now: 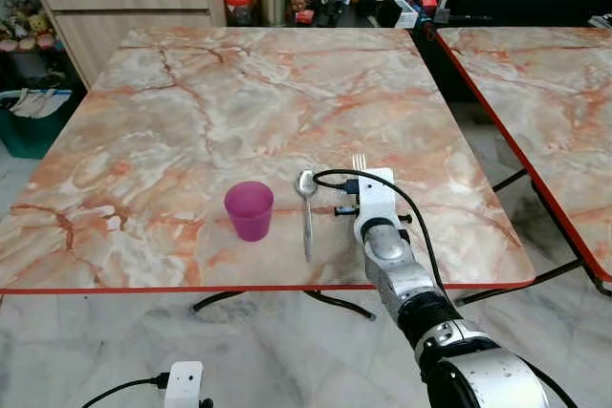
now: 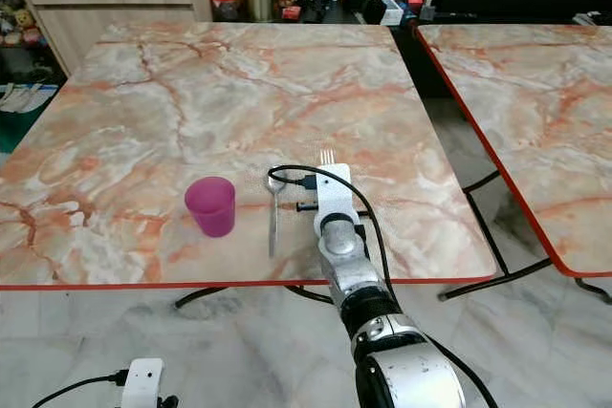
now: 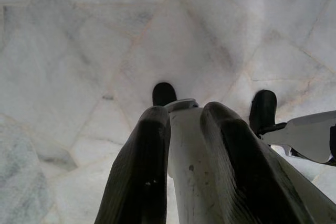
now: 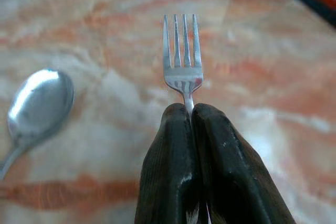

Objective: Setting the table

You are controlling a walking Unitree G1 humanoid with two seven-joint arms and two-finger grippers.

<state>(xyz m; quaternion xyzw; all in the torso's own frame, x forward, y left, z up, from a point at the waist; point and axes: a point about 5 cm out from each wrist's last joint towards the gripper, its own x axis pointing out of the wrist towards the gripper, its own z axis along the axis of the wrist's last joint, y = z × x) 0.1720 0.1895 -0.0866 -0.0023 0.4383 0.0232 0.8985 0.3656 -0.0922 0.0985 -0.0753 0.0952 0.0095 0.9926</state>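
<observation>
While clamped in the right fingers, fork tines point away, beside spoon.

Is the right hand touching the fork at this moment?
Touching. The right wrist view shows the right hand with its two black fingers pressed together on the fork handle, tines sticking out beyond them, above the marble table.

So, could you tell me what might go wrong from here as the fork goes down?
The right gripper pinches the fork only by its thin handle, so it could twist or slip on release. The spoon lies close beside it and might get nudged. Both sit near the table's front edge.
</observation>
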